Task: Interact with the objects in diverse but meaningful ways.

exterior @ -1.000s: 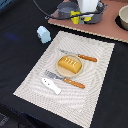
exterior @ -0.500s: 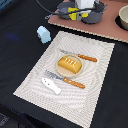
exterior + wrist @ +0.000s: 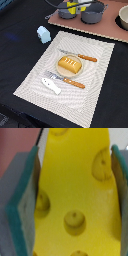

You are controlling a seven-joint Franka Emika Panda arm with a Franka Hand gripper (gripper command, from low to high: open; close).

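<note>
Gripper (image 3: 75, 193) clamped on yellow cheese wedge (image 3: 75, 188), pads (image 3: 22, 203) tight against both flanks. Wrist view filled almost wholly by the wedge and pads; wedge cut off at the top and bottom edges, round dimples visible on its face. Pale pinkish blur behind, not identifiable.

Exterior view: arm mostly out of frame at 12 o'clock. Only a dark blurred part and a bit of yellow (image 3: 73, 8) visible there, above two grey pots (image 3: 92, 12). Gripper fingers not resolvable in that view. Rim of a pale bowl (image 3: 123, 17) cut off at 2 o'clock.

Pots and bowl on a reddish-brown board (image 3: 107, 31) along the far edge. Below it, a beige striped placemat (image 3: 97, 80) lying skewed on a dark tabletop (image 3: 20, 55). Room beyond not visible.

Mid-mat: golden-brown scored bread loaf (image 3: 69, 64) on a small pale plate (image 3: 64, 73), plate mostly covered by the loaf. Knife with orange handle (image 3: 80, 55) just beside the loaf at its 1 o'clock. Fork with orange handle (image 3: 66, 80) near the loaf at its 6 o'clock. Small white fish-shaped piece (image 3: 51, 85) at 7 o'clock of the loaf, near the fork tines. Pale blue rounded-top block (image 3: 43, 34) off the mat, on the tabletop at 10 o'clock.

No readable writing or labels anywhere.
</note>
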